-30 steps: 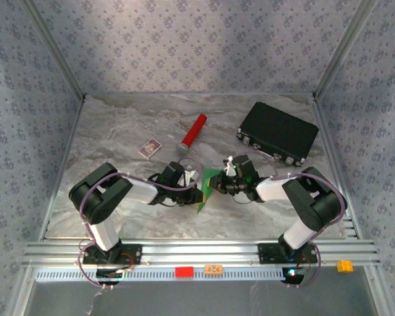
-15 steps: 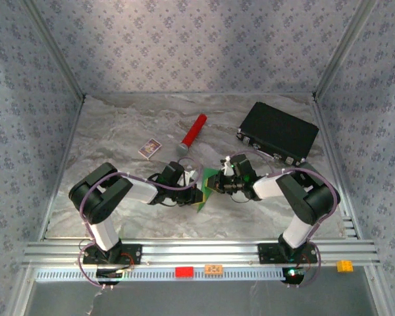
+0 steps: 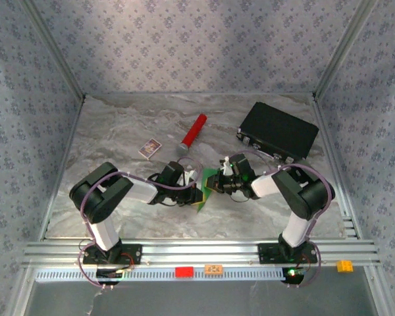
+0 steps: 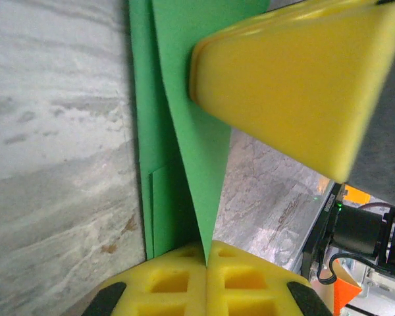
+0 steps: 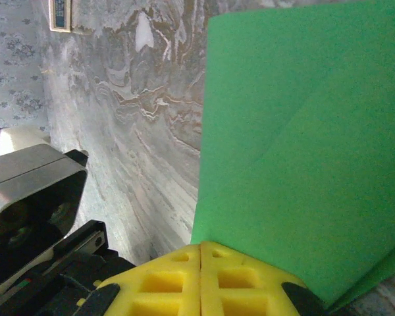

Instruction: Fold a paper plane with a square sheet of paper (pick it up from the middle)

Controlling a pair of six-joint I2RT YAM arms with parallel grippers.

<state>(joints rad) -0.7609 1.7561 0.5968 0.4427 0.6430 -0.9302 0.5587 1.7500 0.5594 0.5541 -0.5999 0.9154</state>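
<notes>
Left gripper (image 4: 207,263), right gripper (image 5: 202,257) clamp green paper (image 5: 303,164); red cylinder (image 3: 193,132), card (image 3: 149,148), case (image 3: 278,131) beyond

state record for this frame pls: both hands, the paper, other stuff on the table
left hand: shut, pinching the green paper from the left
right hand: shut on the green paper from the right
green paper: partly folded, diagonal crease visible, held between both hands over the near middle of the table
plane shape: not yet finished
red cylinder: lying behind the hands, untouched
black case: far right, closed
printed card: flat, left of the cylinder
</notes>
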